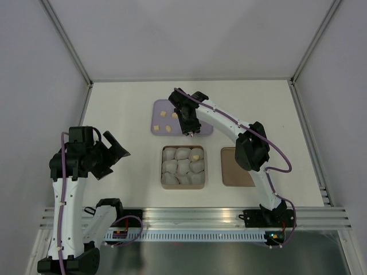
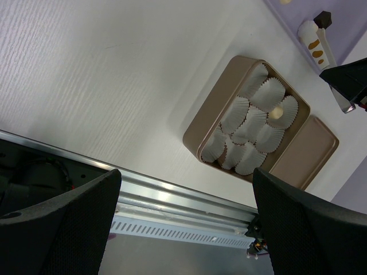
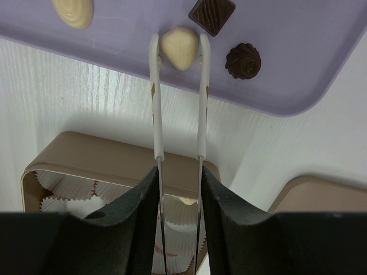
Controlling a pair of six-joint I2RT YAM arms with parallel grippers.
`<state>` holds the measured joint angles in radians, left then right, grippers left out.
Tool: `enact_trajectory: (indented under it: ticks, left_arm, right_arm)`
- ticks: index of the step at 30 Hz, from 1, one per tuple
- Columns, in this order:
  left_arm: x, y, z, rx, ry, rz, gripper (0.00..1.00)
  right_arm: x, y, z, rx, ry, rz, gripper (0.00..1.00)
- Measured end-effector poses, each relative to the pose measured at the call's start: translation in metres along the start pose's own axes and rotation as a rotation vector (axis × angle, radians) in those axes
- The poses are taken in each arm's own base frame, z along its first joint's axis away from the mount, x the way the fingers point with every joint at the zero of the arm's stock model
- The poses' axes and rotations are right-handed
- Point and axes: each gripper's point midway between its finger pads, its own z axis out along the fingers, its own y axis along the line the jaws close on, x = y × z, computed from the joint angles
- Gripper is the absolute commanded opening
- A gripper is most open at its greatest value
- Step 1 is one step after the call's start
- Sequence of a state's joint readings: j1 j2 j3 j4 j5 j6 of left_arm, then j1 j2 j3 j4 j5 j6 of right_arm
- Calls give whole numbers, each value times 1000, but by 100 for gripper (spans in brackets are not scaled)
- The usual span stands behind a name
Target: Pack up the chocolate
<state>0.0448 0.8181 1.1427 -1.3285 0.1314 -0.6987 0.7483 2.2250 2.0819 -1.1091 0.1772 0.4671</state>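
Two arms, one box, chocolate pinched at the tray's near edge

1. Worktop [image 1: 126, 114]: white, walled at left, back and right. Bare room lies left of the box and along both sides of the tray.
2. Lavender tray [image 3: 287, 57]: far centre. Its near edge faces the box's far wall, with a strip of worktop between.
3. Box [image 2: 209, 123]: tan, mid-worktop, filled with white paper cups [image 1: 183, 167].
4. Lid [image 1: 235, 169]: brown, flat, just right of the box and apart from it.
5. Left gripper [image 2: 186, 172]: jaws spread wide, nothing between them, over the left side and well apart from the box.
6. Right gripper [image 3: 178, 40]: its long white blades are closed against both sides of a pale chocolate [image 3: 179, 50], just inside the tray's near edge. Whether the piece is lifted cannot be told.
7. Boxed chocolate [image 2: 277, 112]: pale, in a cup on the lid side.
8. Loose chocolate on the tray: pale oval [image 3: 73, 11], dark square [image 3: 212, 14] and dark rosette [image 3: 243, 61], all apart from the blades.
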Motion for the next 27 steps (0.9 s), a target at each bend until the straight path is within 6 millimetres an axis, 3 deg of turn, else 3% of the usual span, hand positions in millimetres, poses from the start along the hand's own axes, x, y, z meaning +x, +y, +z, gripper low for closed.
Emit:
enact_trajectory:
  ticks: [27]
  left_arm:
    - [1, 1, 0, -1, -3, -1, 100]
  right_arm:
    - [3, -5, 3, 18, 7, -25, 18]
